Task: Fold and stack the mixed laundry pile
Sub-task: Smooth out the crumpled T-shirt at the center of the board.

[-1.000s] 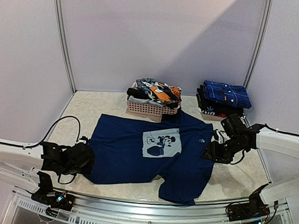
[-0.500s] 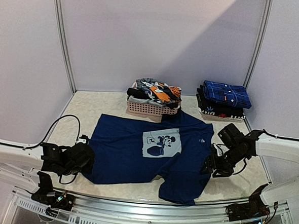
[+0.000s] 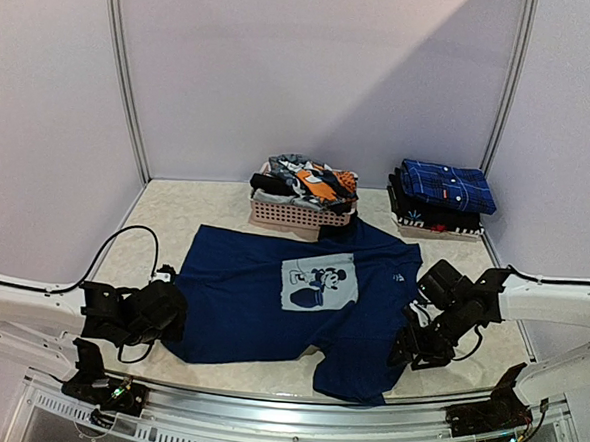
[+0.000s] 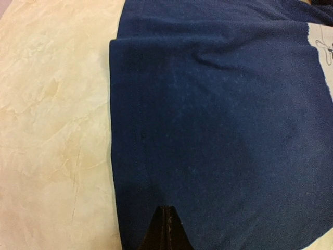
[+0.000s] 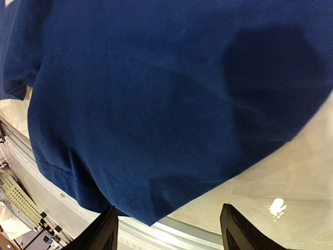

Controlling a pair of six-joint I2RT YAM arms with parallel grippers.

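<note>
Presently the shirt (image 3: 260,299) lies spread mid-frame on the counter (image 3: 175,224); left fingers (image 4: 164,232) are clenched at its left edge, whether on cloth I cannot tell; right fingers (image 5: 101,232) hang released over its lower-right hem. Best to pinch that hem squarely, then lift both sides evenly; the print (image 3: 319,285) is a cartoon, with no legible writing.

Soft, even light; a diagonal shadow crosses the wall (image 3: 383,86). Glare spots the table (image 5: 291,177); the right wrist view blurs slightly.
</note>
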